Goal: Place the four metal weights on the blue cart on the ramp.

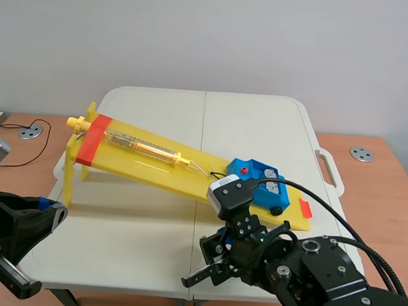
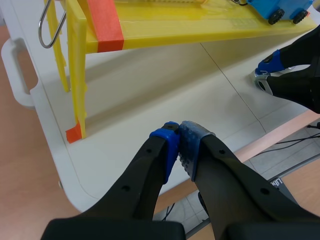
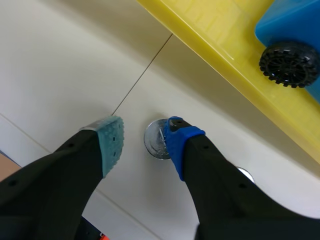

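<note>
Round silver metal weight lies flat on the white folding worktop, just off the low end of the yellow plastic ramp. Right gripper is over it, fingers spread, weight between them and right up against the blue-padded finger; no pinch. A sliver of another silver round thing shows past that finger, mostly hidden. Blue plastic cart with black toothed wheels sits on the ramp's low end. Clear tube with yellow core lies further up the ramp. Left gripper is near the worktop's front edge by the ramp's tall legs, fingers pressed together on nothing.
</note>
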Motion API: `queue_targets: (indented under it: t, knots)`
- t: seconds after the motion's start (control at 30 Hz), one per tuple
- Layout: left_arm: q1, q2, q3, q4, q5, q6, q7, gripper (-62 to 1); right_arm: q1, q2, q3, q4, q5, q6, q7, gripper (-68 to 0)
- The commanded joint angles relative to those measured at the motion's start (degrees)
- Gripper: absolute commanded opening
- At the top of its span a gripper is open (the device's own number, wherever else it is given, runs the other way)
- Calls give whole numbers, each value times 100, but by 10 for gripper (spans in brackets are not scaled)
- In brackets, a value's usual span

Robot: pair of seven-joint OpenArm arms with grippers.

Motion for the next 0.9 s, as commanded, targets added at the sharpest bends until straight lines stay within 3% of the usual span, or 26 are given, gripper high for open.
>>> queue_targets:
  t: [0.0,0.13,0.3,0.47,0.67,0.87]
  knots:
    - [-96,46,-37,289,-444,-103,-590,-573,448,-94,-70,267,142,-214,629,-510]
    - [-96,46,-37,289,-444,-103,-590,-573,448,-68,-70,260,136,-413,415,-566]
    - [-96,46,-37,289,-444,-103,-590,-573,448,37,-70,260,127,-457,264,-670]
    - [-96,46,-37,289,-444,-103,-590,-573,393,225,-66,461,245,-442,210,-669]
    - [-96,44,-37,289,-444,-103,-590,-573,-98,667,127,1637,857,-334,-90,-669]
    - [-96,44,-37,289,-444,-103,-590,-573,-778,1056,588,2824,1521,-42,-448,-669]
